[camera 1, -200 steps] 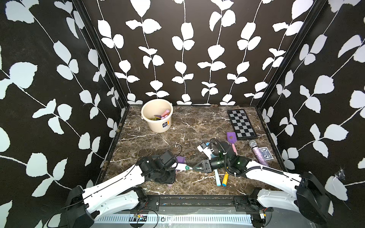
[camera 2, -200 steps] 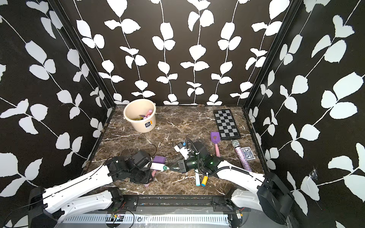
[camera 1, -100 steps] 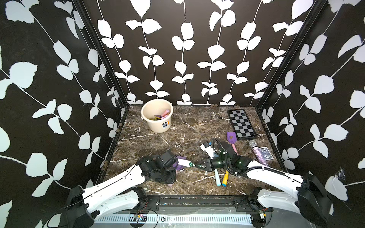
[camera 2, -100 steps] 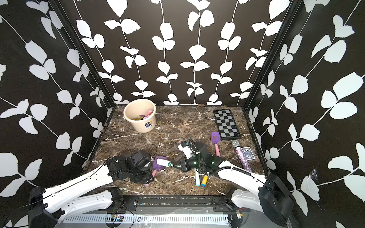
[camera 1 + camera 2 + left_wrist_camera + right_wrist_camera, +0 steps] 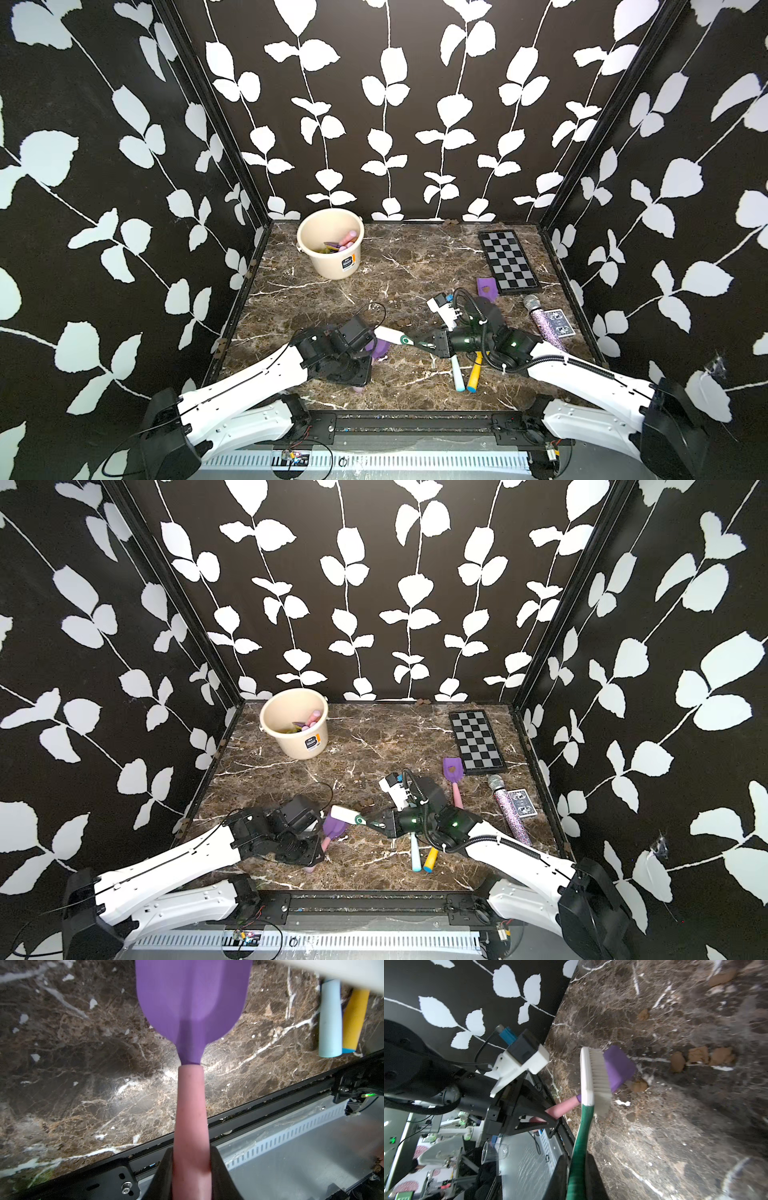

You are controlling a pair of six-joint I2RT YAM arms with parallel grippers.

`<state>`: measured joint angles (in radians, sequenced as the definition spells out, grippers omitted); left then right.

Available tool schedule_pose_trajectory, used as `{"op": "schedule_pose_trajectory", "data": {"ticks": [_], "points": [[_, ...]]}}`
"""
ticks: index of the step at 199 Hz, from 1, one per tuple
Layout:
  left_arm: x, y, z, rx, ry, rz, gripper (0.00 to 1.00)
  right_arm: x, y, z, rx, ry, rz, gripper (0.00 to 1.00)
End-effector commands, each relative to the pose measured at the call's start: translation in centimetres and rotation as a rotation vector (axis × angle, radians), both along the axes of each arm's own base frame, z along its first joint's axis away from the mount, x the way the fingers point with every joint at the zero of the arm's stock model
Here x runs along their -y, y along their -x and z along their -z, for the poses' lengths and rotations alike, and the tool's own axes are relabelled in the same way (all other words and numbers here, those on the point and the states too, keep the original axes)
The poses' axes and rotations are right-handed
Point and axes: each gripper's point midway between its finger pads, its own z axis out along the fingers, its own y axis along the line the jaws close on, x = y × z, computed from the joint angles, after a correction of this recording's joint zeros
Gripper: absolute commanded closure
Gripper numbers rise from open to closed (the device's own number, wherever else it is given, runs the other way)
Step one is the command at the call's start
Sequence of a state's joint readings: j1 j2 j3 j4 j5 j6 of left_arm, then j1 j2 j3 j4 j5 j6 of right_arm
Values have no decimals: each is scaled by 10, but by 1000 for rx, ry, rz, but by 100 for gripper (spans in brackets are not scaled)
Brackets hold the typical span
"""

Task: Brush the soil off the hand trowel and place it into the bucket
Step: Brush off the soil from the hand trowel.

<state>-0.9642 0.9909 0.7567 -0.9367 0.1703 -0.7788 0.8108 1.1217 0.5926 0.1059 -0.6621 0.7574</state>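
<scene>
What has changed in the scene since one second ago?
The right end effector swept the brush across the trowel blade, toward the back wall. Unchanged: both grips, with the left end effector on the trowel handle, and the bucket.

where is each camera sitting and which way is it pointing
Top views: high above the arm bases, looking forward and down over the brown marble tabletop to the cream plastic bucket; left arm and right arm show.
Left wrist: on the left arm, looking along the left end effector, shut on the purple-bladed, pink-handled trowel.
Right wrist: on the right arm, looking along the right end effector, shut on the green-handled white brush.
Shared: both wrist views show the trowel's blade.
</scene>
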Motion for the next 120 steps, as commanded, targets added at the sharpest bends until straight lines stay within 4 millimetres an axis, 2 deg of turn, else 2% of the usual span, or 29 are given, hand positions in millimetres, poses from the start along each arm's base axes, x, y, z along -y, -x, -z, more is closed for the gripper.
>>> {"op": "schedule_pose_trajectory", "data": {"ticks": [1, 24, 54, 87, 120], "points": [[9, -12, -15, 73, 32, 32, 100, -22, 3, -26, -23, -141, -62, 100], [10, -16, -22, 103, 42, 33, 100, -23, -3, -7, -62, -106, -27, 100], [8, -16, -24, 109, 42, 34, 100, -7, -14, 13, -53, -23, 54, 100], [7, -17, -29, 120, 47, 31, 100, 17, -33, 11, -50, -31, 151, 100], [13, -22, -46, 154, 82, 39, 100, 42, -48, -10, 58, -6, 211, 100]]}}
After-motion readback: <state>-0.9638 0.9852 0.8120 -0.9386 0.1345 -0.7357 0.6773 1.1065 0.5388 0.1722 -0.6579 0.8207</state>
